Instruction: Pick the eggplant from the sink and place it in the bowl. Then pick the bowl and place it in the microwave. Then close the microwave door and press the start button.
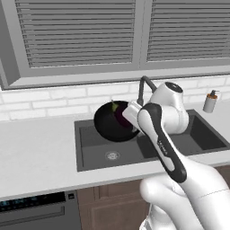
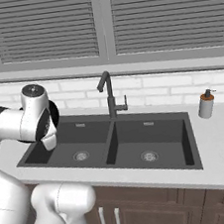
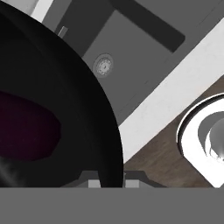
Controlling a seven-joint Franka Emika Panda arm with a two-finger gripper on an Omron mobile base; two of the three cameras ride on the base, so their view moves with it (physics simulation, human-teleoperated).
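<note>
Scene: a simulated kitchen counter under a shuttered window, with a white tile wall behind.
Sink (image 2: 151,129): dark grey, two basins, set in a pale counter (image 1: 36,152); it lies across the middle of both base views, and a round drain shows in each basin in the right base view.
Faucet (image 2: 109,94): dark, upright at the back rim between the two basins.
Bowl (image 1: 110,123): glossy black, lifted off the counter and tipped so its inside faces the left base camera, centre of that frame above the left basin; in the hand view it covers the left half of the frame.
Eggplant (image 1: 122,117): dark purple with a small green stem cap, lying inside the bowl toward its right side; in the hand view it is a dim purple patch at middle left.
Gripper (image 3: 110,183): at the bottom centre of the hand view, its fingers pressed together on the bowl's rim, which passes between them.
Soap dispenser (image 2: 206,104): pale bottle with a brown collar, standing on the counter right of the sink, well apart from the bowl.
</note>
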